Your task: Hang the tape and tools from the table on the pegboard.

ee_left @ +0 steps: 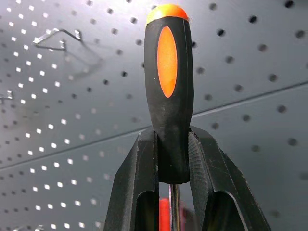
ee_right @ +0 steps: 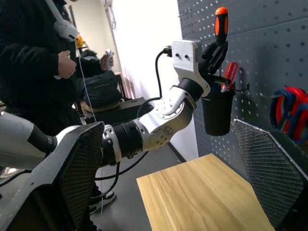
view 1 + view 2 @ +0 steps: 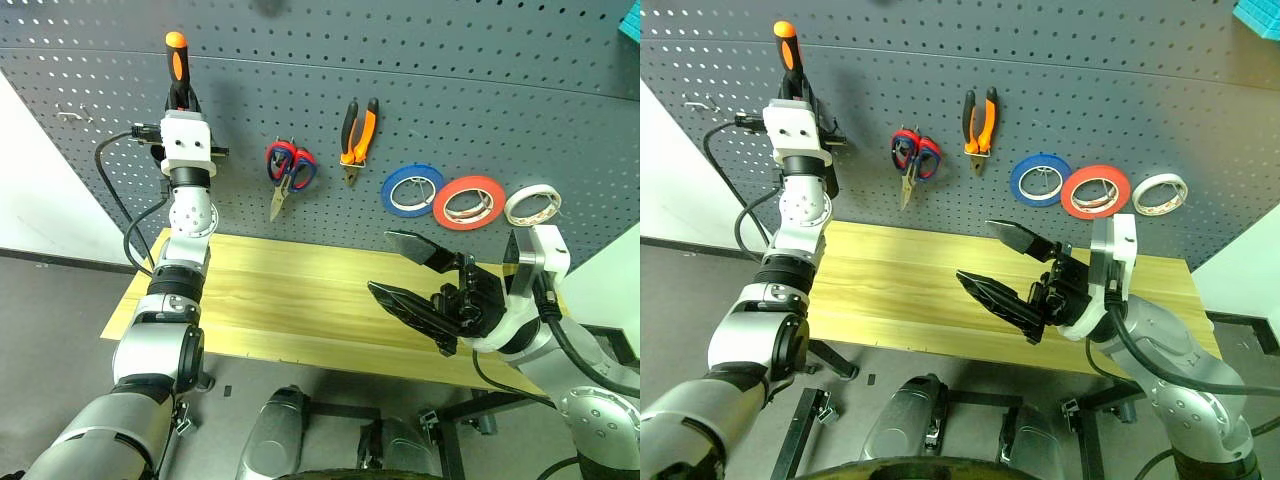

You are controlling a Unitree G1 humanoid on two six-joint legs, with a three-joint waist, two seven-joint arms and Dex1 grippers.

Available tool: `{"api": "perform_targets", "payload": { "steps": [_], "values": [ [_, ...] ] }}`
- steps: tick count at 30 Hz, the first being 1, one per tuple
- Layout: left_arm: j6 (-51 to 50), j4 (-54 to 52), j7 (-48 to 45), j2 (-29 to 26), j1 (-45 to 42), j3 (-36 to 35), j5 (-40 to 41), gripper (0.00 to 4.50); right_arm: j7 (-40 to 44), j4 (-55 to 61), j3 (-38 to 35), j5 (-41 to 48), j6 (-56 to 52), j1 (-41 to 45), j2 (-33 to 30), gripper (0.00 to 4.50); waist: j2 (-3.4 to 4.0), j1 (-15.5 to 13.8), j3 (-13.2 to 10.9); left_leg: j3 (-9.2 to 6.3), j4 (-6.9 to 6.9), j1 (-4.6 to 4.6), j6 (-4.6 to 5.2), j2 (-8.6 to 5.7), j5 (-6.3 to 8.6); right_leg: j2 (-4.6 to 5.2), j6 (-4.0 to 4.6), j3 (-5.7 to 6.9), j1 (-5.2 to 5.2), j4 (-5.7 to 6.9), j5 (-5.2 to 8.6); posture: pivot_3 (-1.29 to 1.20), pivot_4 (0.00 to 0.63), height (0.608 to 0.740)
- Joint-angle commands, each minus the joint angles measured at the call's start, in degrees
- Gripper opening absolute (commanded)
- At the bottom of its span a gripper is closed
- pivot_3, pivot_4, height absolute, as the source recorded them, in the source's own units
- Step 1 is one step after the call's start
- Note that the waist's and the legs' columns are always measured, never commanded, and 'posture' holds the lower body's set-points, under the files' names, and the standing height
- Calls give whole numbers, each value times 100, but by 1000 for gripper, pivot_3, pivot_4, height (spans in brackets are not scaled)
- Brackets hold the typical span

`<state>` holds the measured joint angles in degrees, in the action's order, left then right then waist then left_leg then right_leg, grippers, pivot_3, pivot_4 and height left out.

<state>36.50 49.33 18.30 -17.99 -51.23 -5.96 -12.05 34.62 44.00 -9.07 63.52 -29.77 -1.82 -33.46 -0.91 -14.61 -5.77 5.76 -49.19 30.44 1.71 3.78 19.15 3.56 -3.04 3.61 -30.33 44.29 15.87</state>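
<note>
Light wooden table (image 3: 300, 300) is bare, below dark grey pegboard (image 3: 450, 90). On the board hang scissors (image 3: 289, 170), pliers (image 3: 358, 133), a blue roll (image 3: 411, 190), red tape (image 3: 467, 202) and a white roll (image 3: 532, 204). Left gripper (image 3: 178, 98) is clamped on the screwdriver (image 3: 176, 62), held upright above a black cup (image 2: 217, 113) on the board. Right gripper (image 3: 415, 275) has fingers wide, empty. A person (image 2: 33, 62) stands beyond the table's end.

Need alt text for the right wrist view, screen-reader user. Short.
The left gripper, shut on an orange-and-black screwdriver, holds it handle-up above a black cup hung on the grey pegboard. The right gripper's open fingers frame the wooden table; a person in dark clothing stands behind.
</note>
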Motion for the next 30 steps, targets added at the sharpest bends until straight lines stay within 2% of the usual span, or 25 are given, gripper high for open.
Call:
{"api": "perform_targets", "payload": {
  "steps": [1,4,12,24,30],
  "values": [
    [4,-327,79,-5,27,19,-22,483,-70,230,-112,114,19,-26,-89,4500,-1,58,-30,0,0,0,0,0,0,0,0,0,0,0,0,173,156,657],
    [-78,-570,147,-4,157,60,-110,483,-72,198,-96,80,35,-22,-107,4500,-3,168,-53,0,0,0,2,0,0,0,0,-1,0,0,0,174,152,657],
    [-473,-1470,306,-44,570,63,-326,483,-21,91,-69,0,64,28,-118,4500,-10,221,-60,-2,-1,-1,4,0,1,3,0,-1,2,-1,0,184,147,657],
    [-744,-1992,511,-108,722,-71,-391,4485,96,25,-75,-95,73,-28,-117,4500,-6,323,-64,-3,0,-2,4,2,1,2,0,-2,2,-1,0,184,146,657],
    [-750,-2041,525,-80,668,-95,-358,4485,143,-28,-43,-193,91,-13,-85,4500,-6,318,-65,-3,0,-2,4,1,1,4,0,-2,2,-2,0,190,139,657]
  ]
}}
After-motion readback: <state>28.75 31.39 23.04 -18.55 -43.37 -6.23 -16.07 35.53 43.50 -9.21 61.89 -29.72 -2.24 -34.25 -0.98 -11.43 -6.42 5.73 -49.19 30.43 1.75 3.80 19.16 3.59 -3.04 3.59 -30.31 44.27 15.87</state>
